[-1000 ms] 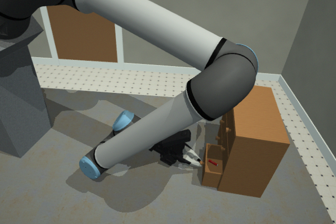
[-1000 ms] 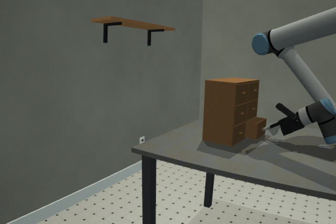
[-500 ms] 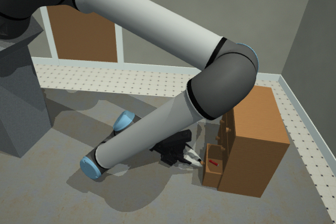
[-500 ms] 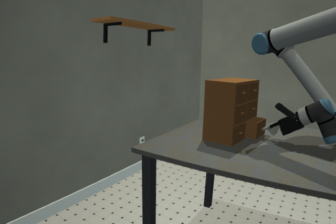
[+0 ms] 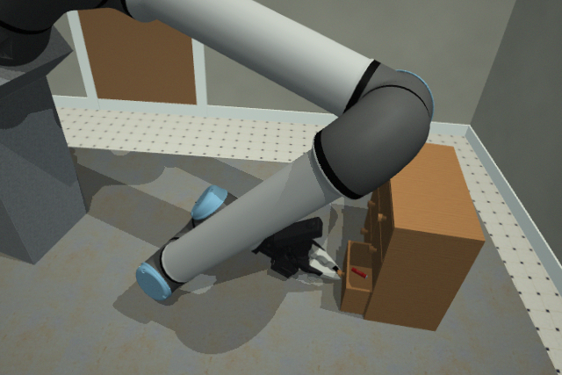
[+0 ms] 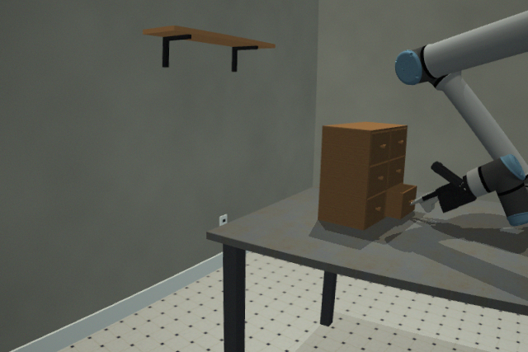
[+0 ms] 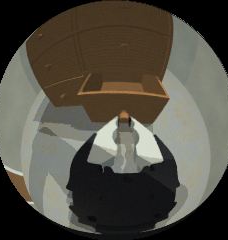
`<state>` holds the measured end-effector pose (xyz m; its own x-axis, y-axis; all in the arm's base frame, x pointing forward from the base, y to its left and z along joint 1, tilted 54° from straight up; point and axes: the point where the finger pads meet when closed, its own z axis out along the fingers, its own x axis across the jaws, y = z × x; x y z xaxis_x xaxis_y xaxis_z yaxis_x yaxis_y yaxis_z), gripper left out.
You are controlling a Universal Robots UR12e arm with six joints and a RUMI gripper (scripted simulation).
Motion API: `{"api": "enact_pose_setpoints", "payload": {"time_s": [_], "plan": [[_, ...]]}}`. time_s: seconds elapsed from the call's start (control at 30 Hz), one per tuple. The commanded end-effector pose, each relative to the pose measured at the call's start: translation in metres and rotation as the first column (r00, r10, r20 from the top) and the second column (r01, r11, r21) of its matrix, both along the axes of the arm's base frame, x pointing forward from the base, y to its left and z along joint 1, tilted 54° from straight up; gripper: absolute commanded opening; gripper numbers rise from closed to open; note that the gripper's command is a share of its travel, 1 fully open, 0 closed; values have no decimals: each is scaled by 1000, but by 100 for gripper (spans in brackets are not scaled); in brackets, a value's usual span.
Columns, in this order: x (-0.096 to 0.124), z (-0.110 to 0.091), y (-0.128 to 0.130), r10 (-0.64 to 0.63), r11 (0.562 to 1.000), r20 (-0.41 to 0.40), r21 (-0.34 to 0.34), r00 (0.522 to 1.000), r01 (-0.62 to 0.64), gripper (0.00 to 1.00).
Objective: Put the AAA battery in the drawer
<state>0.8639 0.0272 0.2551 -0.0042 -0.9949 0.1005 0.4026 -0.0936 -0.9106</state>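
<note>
At the lower right of the top view, our white-tipped fingers [image 5: 338,272] [image 6: 413,202], nearly closed, grip the round wooden knob [image 5: 340,273] [image 7: 124,115] of the open wooden drawer [image 5: 356,299] [image 6: 401,207] [image 7: 121,107], the slim red battery [image 5: 359,272] lying just beyond, slantwise, between them and the chest [image 5: 420,270] [image 6: 344,177] [image 7: 121,45].

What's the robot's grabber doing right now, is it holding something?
Gripper: closed on the knob of the pulled-out bottom drawer.

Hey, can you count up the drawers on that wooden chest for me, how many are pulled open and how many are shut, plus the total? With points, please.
Open drawers [image 5: 356,300] [image 6: 393,204] [image 7: 125,109]: 1
Shut drawers [image 6: 379,188]: 5
Total drawers: 6
</note>
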Motion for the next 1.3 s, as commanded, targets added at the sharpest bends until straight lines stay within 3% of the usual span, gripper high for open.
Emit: {"api": "enact_pose_setpoints", "payload": {"time_s": [0.0,1.27], "plan": [[1,3,0,0,1000,0,0,1000,0,7],[14,20,2,0,1000,0,0,1000,0,7]]}}
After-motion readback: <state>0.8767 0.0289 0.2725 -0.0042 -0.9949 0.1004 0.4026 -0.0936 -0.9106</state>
